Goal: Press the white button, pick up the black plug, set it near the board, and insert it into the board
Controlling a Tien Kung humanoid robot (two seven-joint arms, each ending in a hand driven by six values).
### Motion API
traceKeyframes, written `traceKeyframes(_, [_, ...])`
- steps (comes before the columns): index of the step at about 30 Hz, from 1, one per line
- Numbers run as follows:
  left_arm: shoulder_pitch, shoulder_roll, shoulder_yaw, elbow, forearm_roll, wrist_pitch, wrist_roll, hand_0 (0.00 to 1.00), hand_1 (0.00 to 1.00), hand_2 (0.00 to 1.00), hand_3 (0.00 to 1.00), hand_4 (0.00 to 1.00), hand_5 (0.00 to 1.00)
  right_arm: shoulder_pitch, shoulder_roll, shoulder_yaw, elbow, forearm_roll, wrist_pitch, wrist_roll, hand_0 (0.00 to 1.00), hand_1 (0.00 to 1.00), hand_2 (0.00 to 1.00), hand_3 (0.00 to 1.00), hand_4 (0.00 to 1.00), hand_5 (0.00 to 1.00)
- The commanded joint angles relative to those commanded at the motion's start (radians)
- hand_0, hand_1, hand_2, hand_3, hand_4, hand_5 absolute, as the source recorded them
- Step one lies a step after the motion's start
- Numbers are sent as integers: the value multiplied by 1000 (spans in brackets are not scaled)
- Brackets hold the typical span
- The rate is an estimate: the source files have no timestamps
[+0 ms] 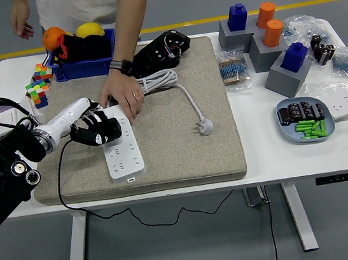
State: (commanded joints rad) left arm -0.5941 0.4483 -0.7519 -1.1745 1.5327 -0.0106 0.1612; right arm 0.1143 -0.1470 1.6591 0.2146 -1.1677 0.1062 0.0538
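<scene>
A white power strip [124, 154] lies lengthwise on the grey mat [183, 148]. My left hand [97, 128], in a black glove, rests over the strip's upper left part with its fingers curled and the black plug in them. A person's hand [122, 98] presses down on the strip's far end, which hides that end from me. The strip's white cable [161, 79] coils behind it and ends in a white plug [205, 126] lying loose on the mat. A bulky black object with coloured wires [160, 51] sits at the mat's far edge.
A blue bin with fruit [85, 68] and two puzzle cubes [38, 84] stand at the back left. Grey blocks with blue and orange pieces [280, 58], small bags [233, 71], a blue plate of batteries [305, 119] and a white wall socket [344, 105] fill the right side.
</scene>
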Motion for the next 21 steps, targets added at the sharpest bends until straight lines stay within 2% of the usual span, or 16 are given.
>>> traceKeyframes(10, [-11, -13, 12, 20, 49, 5, 9, 495, 501, 460, 476, 741, 2, 1, 0, -3, 1, 3, 0, 1, 797, 720, 696, 643, 729, 471])
traceKeyframes(14, [-10, -13, 10, 24, 89, 6, 18, 499, 499, 458, 475, 744, 2, 1, 0, -4, 1, 3, 0, 1, 797, 721, 696, 643, 729, 471])
traceKeyframes(21, [1, -6, 8, 19, 104, 6, 26, 496, 497, 457, 475, 743, 2, -3, -1, -2, 0, 0, 0, 0, 797, 721, 696, 643, 728, 471])
